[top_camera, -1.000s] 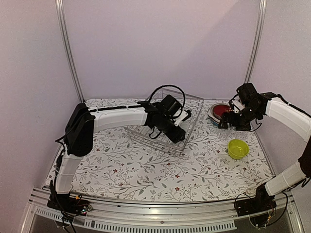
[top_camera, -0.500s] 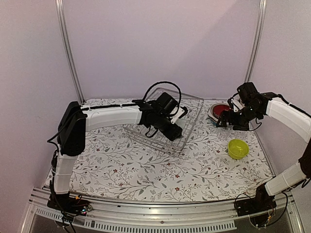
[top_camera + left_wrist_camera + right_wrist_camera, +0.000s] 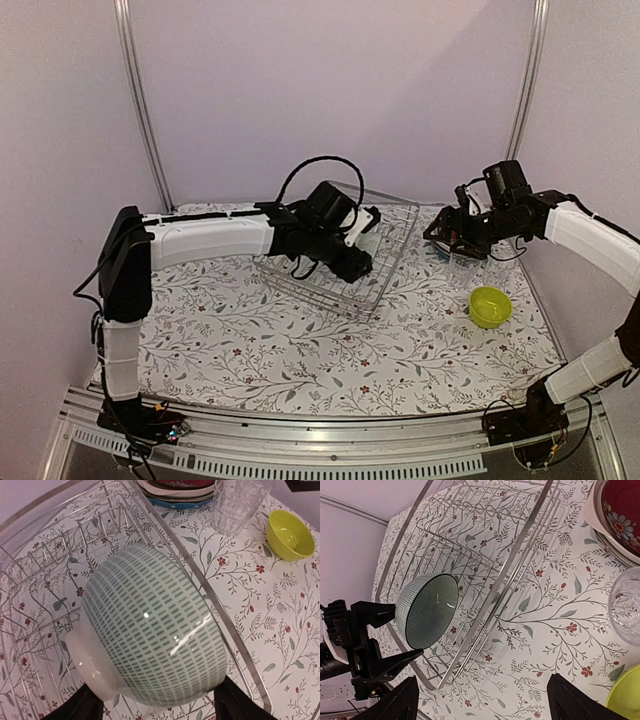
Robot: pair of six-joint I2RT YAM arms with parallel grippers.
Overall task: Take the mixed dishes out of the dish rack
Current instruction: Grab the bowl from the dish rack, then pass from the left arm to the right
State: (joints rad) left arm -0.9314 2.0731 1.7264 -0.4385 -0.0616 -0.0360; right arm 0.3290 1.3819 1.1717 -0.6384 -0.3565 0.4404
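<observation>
Left end effector (image 3: 157,685) clamped on last bowl (image 3: 150,630) over rack (image 3: 395,250); plates (image 3: 175,492), glass (image 3: 235,505), green bowl (image 3: 290,532) already on worktop (image 3: 280,630); right end effector (image 3: 482,682) open.

The pale bowl (image 3: 150,645) carries a grid of small green dashes on white. The other bowl (image 3: 290,534) is plain yellow-green. The dish rack (image 3: 470,535) is silver wire. The tablecloth (image 3: 300,350) is white with grey-green leafy vines and small red flowers. The top plate (image 3: 622,515) is dark red with a flower motif.

Pale lilac walls (image 3: 330,90) enclose a table under a floral cloth (image 3: 300,350); metal posts (image 3: 140,100) rise at its rear corners.
</observation>
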